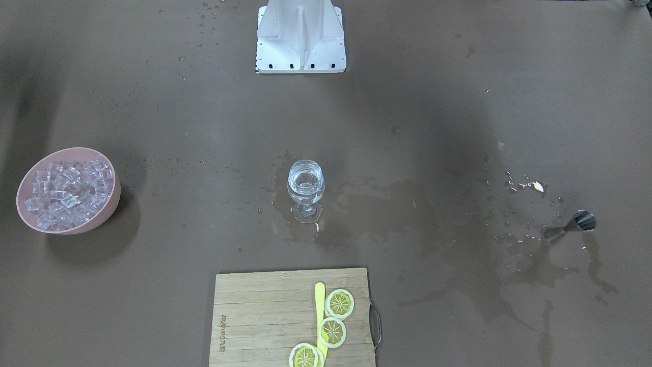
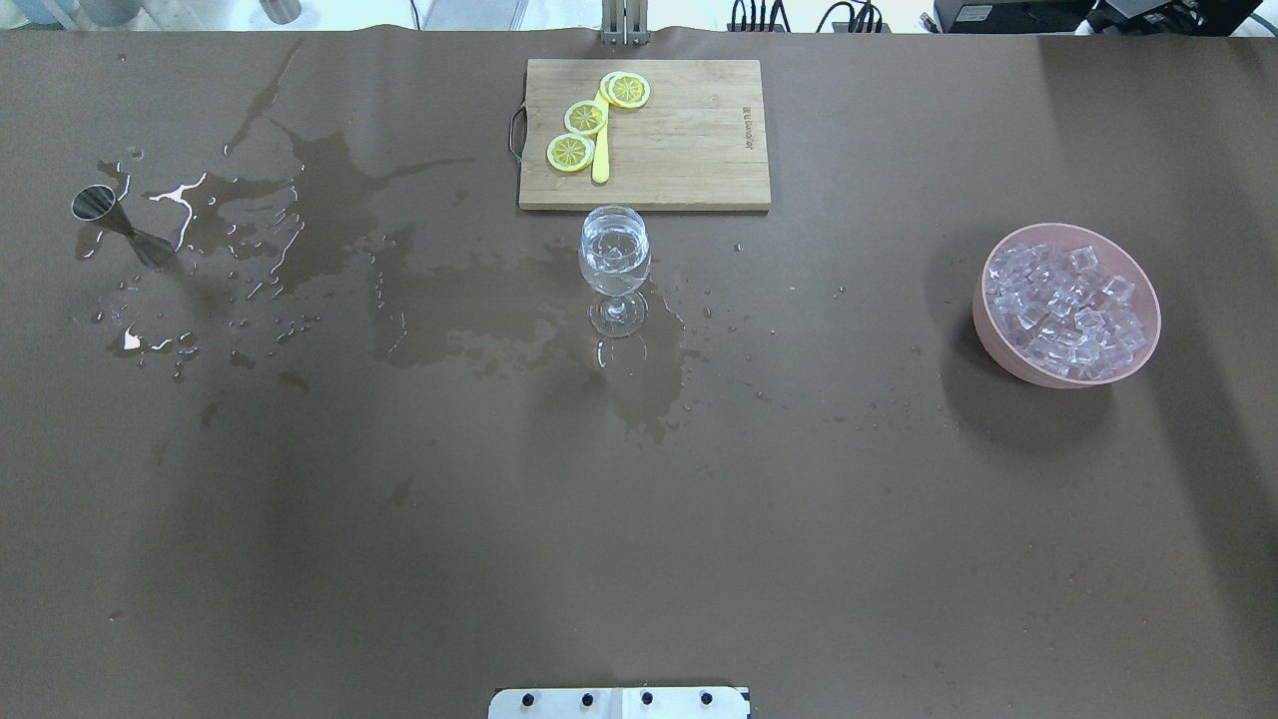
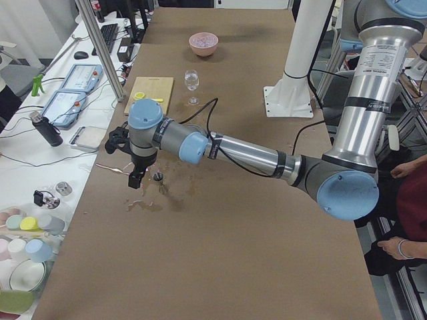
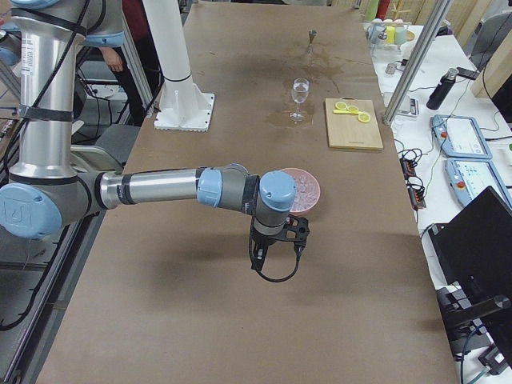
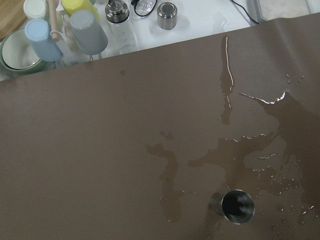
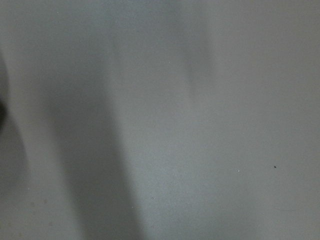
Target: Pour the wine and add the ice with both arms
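Observation:
A stemmed wine glass stands upright mid-table with a small measure of clear wine in its bowl. The ice fills a pink bowl on the robot's right side. A steel jigger stands on the left side amid spilled liquid. The left gripper hangs high above the table beside the jigger; I cannot tell whether it is open or shut. The right gripper hovers over bare table near the pink bowl; its state also cannot be told.
A bamboo cutting board holds four lemon slices and a yellow stick. Wet patches spread from the jigger toward the glass. The white base stands at the robot's edge. Cups and bottles crowd a side table.

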### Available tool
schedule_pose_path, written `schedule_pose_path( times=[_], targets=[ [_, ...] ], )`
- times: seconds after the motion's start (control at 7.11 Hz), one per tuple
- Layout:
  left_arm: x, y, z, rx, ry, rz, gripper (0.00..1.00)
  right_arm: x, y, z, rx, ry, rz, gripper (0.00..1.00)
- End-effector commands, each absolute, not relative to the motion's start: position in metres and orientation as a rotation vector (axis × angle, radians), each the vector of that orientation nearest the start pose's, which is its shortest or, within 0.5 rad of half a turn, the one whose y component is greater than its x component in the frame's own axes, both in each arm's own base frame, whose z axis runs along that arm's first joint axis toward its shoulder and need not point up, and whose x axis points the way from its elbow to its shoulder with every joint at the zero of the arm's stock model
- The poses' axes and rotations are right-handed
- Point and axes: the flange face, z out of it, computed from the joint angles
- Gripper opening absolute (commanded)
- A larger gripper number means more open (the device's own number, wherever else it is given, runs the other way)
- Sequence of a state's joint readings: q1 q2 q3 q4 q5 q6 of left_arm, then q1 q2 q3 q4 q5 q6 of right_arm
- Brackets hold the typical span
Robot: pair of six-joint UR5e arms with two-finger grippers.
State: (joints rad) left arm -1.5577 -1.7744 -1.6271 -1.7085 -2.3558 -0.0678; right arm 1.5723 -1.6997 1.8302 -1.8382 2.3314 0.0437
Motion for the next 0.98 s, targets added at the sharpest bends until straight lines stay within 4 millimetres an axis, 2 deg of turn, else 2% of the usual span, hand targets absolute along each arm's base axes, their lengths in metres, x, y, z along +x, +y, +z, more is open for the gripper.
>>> schedule_pose_path(
  times=[0.0,0.14,0.84],
  targets=[
    [-0.069,-0.587,0.542,0.276,0.788,0.15,0.97,0.065,-0.424,0.617,-0.144,-0.756,0.094,1.0],
    [-0.07,-0.588,0.554,0.257,0.792,0.151,0.97,0.065,-0.424,0.617,-0.142,-0.756,0.092,1.0],
    [-0.074,-0.585,0.551,0.262,0.789,0.142,0.97,0.065,-0.425,0.615,-0.138,-0.757,0.091,1.0]
  ],
)
